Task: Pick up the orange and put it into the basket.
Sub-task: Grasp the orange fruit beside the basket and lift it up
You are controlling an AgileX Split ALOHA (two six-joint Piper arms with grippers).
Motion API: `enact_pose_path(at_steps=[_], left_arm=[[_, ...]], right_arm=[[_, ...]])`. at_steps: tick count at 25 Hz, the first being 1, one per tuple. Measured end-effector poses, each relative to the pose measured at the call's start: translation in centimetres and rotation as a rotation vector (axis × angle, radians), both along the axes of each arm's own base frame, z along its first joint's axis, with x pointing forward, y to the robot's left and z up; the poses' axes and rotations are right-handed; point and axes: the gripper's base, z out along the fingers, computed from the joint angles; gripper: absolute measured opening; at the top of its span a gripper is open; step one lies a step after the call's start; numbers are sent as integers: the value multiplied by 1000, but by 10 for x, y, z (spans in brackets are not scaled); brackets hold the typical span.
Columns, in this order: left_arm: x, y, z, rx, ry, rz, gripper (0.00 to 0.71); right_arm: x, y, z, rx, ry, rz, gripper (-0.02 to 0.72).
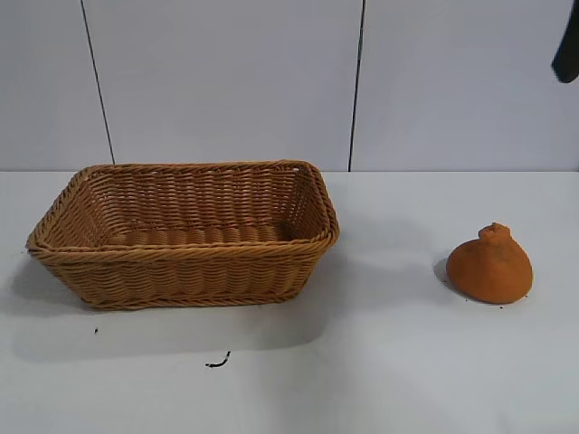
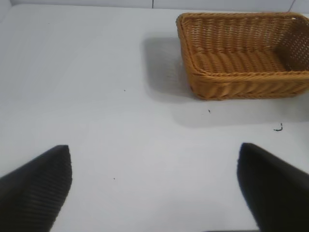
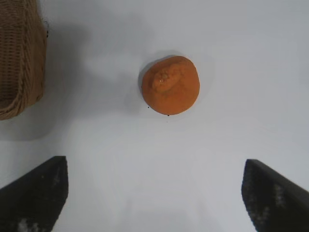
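The orange (image 1: 489, 266) sits on the white table at the right, knobby neck up; it also shows in the right wrist view (image 3: 170, 85). The wicker basket (image 1: 185, 255) stands at the left with nothing visible in it; it also shows in the left wrist view (image 2: 227, 77) and at the edge of the right wrist view (image 3: 19, 53). My right gripper (image 3: 154, 166) is open, high above the table, with the orange ahead of it between the lines of its fingers. A dark part of the right arm (image 1: 567, 45) shows at the top right. My left gripper (image 2: 154, 157) is open and empty, away from the basket.
A small black scrap (image 1: 218, 362) lies on the table in front of the basket. A grey panelled wall stands behind the table.
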Motion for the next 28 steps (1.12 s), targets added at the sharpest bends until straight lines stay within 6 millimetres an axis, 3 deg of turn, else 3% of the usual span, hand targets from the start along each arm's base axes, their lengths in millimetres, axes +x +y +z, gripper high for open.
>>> enact_pose_path(at_steps=[3, 11, 16, 25, 28], left_arm=[[0, 0, 0, 0, 0, 0, 666], [0, 0, 0, 0, 0, 0, 666], [0, 0, 0, 0, 0, 0, 666], [0, 0, 0, 0, 0, 0, 666], [0, 0, 0, 0, 0, 0, 666]], right_arm=[[17, 1, -28, 0, 67, -3, 673], [34, 1, -103, -20, 240, -6, 673], [41, 1, -135, -29, 268, -9, 673], [46, -1, -146, -54, 250, -16, 599], [45, -2, -147, -60, 256, -16, 452]])
